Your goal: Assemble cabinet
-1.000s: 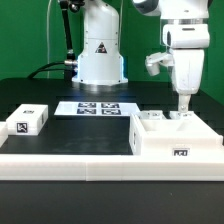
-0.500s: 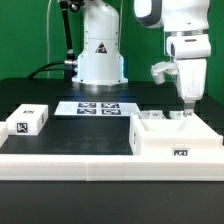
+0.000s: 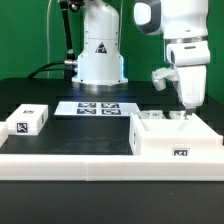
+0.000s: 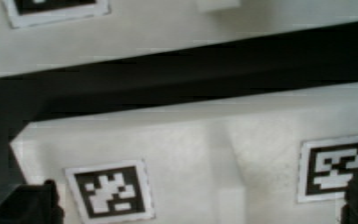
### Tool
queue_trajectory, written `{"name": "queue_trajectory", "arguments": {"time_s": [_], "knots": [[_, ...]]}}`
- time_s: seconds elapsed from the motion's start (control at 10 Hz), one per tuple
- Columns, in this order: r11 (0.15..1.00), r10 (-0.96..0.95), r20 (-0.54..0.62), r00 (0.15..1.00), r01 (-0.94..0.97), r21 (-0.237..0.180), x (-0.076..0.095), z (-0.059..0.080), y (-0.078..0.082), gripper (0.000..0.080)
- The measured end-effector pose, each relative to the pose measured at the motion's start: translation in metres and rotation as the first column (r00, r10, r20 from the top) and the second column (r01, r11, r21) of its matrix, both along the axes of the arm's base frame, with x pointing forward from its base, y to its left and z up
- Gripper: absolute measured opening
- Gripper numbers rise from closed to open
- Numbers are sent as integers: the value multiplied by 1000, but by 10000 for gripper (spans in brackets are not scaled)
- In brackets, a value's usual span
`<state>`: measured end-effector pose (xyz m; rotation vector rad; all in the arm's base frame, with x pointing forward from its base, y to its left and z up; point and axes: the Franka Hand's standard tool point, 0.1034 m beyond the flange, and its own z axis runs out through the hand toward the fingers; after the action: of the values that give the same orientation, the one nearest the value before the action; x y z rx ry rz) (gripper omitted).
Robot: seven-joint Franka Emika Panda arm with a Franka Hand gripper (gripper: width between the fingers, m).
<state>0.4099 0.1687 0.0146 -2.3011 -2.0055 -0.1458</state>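
The cabinet (image 3: pixel 175 142) is a large white box-shaped body at the exterior view's right, with a small tag on its front face. My gripper (image 3: pixel 186 112) hangs low behind the cabinet, at a separate small white piece, fingers pointing down. In the wrist view the gripper (image 4: pixel 194 205) is open, with its dark fingertips (image 4: pixel 23 205) far apart at the picture's edges. The small white piece (image 4: pixel 220 150) with two square tags lies between them. Nothing is held.
A small white tagged block (image 3: pixel 28 122) lies at the exterior view's left. The marker board (image 3: pixel 98 108) lies flat in front of the white robot base (image 3: pixel 100 55). A white rim (image 3: pixel 70 160) runs along the table's front.
The arm has moved toward the exterior view's right and slightly down behind the cabinet. The cabinet and the block have not moved.
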Motion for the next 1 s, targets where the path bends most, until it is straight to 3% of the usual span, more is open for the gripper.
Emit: {"name": "queue_trajectory", "arguments": {"time_s": [0.3, 0.5, 0.6, 0.7, 0.8, 1.0], "knots": [[1000, -3, -10, 1000, 3, 0, -3, -4, -1, 797], [1000, -5, -9, 1000, 5, 1, -2, -5, -2, 524], [1000, -5, -11, 1000, 5, 1, -3, -5, -2, 524], [1000, -6, -11, 1000, 6, 2, -3, -6, -2, 346], [1000, -8, 2, 1000, 8, 8, 0, -5, -1, 346], [1000, -8, 0, 1000, 8, 7, -1, -5, -1, 68]]}}
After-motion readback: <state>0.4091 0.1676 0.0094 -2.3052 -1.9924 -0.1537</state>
